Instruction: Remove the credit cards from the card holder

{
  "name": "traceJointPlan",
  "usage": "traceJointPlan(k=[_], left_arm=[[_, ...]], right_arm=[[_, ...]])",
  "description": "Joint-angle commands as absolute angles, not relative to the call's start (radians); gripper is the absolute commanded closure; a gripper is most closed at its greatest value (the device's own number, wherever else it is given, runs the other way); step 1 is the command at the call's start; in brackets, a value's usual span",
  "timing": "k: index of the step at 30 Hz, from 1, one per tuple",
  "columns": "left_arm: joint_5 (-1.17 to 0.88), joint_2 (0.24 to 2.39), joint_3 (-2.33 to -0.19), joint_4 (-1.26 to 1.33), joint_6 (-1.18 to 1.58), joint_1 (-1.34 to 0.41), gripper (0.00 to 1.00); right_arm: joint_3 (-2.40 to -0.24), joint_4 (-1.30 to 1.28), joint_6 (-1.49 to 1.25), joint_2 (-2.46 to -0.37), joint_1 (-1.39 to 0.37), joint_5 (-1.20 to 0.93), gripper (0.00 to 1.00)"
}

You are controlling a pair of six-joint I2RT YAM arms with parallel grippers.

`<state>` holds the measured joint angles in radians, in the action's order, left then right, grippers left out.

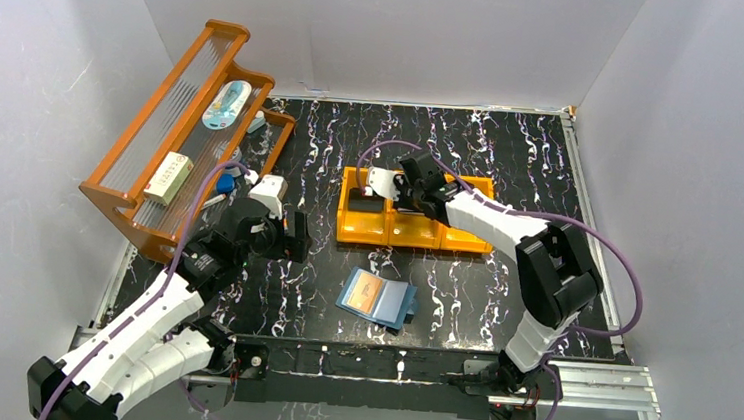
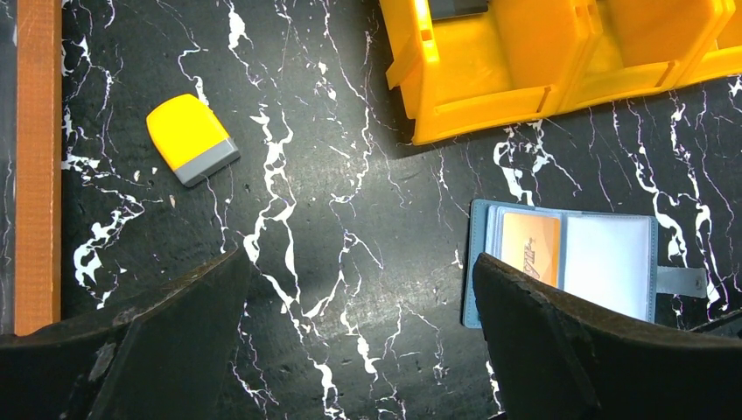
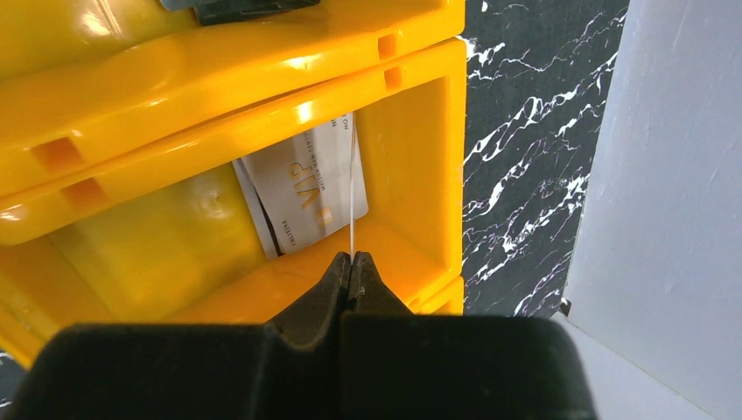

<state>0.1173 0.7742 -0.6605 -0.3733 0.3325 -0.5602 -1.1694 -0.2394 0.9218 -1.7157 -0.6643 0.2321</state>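
Item 1, held card [image 1: 383,183]: thin and pale, pinched by one edge in my right claw [image 3: 353,262], jaws together on it. It stands on edge over the bin [image 3: 411,157], above what looks from overhead like the middle compartment. A grey card [image 3: 306,197] already lies inside that compartment.

Item 2, card holder [image 1: 377,299]: open flat on the table on the near side of the bin, well apart from it. An orange card [image 2: 531,248] sits in its pocket, not yet pulled.

Item 3, my left claw [image 2: 359,254]: jaws wide apart, empty, hovering left of the bin and nearer me. A yellow block [image 2: 191,138] lies on the table left of the bin; not involved.

Assessment: step in hand = release into bin.
- Bring the card's free edge below the rim before parting jaws.
- Keep it off the dividing wall so it can't perch or bounce out.
- Part jaws fully, then lift straight up.

Risk: card clings to a pad. Task approx. part done; orange card next.
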Motion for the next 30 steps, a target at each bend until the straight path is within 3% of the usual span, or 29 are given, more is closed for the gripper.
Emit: traceJointPlan(k=[1, 13, 17, 21, 30], left_arm=[[0.102, 0.778, -0.655, -0.363, 0.319, -0.56, 0.02], [0.099, 0.786, -0.655, -0.364, 0.318, -0.561, 0.02], [0.096, 0.793, -0.656, -0.364, 0.318, -0.56, 0.02], [0.093, 0.8, -0.657, -0.365, 0.316, -0.561, 0.02], [0.091, 0.809, -0.656, -0.365, 0.314, -0.561, 0.02]], right_arm=[[-1.223, -0.17, 0.987, -1.764, -0.643, 0.219, 1.0], [-1.246, -0.147, 1.019, -1.842, -0.641, 0.219, 1.0], [-1.244, -0.183, 1.019, -1.839, -0.64, 0.206, 0.91], [-1.235, -0.208, 1.008, -1.832, -0.64, 0.186, 0.89], [-1.258, -0.26, 0.963, -1.835, -0.641, 0.168, 0.75]])
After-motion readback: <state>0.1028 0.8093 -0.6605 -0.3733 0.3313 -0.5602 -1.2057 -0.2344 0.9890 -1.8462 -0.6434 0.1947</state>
